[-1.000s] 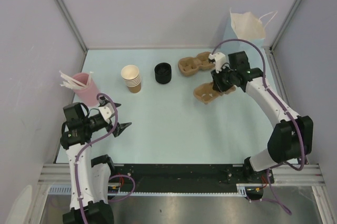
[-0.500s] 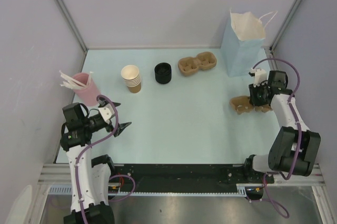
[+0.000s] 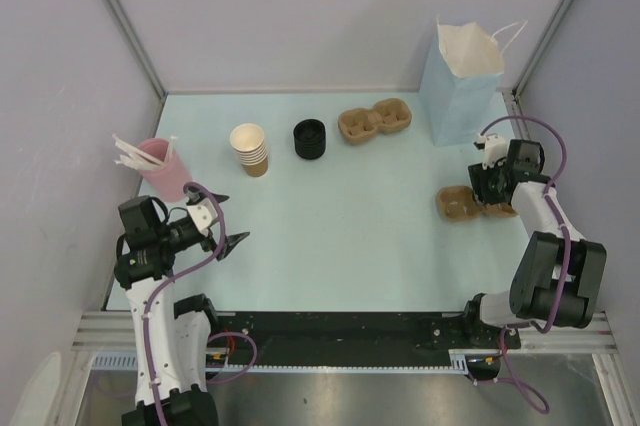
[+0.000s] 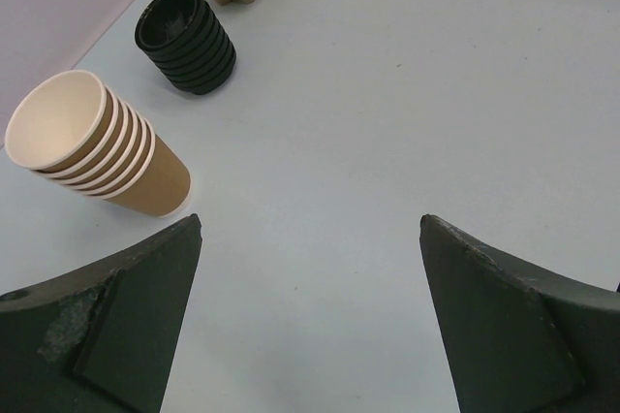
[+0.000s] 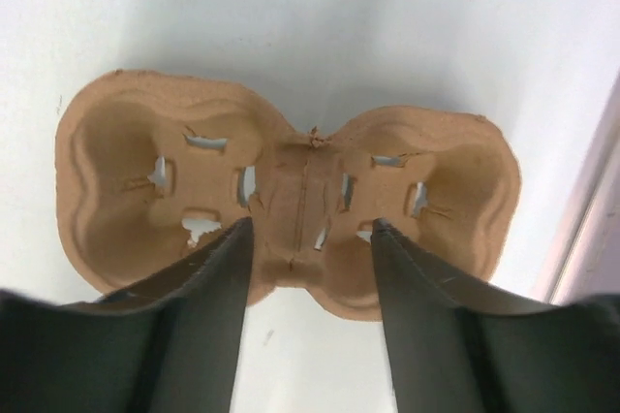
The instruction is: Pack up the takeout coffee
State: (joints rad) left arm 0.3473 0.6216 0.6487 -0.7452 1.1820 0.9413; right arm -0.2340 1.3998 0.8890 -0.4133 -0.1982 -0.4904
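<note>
Soft, even light from above fills the overhead view; it is bright and sharp, with only faint, short shadows beside the stack of cups [image 3: 250, 149]. In the wrist views the left gripper's fingers [image 4: 107, 326] and right gripper's fingers [image 5: 194, 326] look dark and slightly soft; the table [image 5: 436, 35] washes nearly white around the pulp carrier [image 5: 136, 180]; a grey shadow lies along its far rim.

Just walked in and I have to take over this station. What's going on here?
The right gripper is at a brown pulp cup carrier lying on the table near the blue paper bag, its jaws parted astride the carrier's middle. Both wells are empty. The left gripper hovers open and empty near the stack of tan cups, the black lids and the stacked carriers. No cup is packed yet.
</note>
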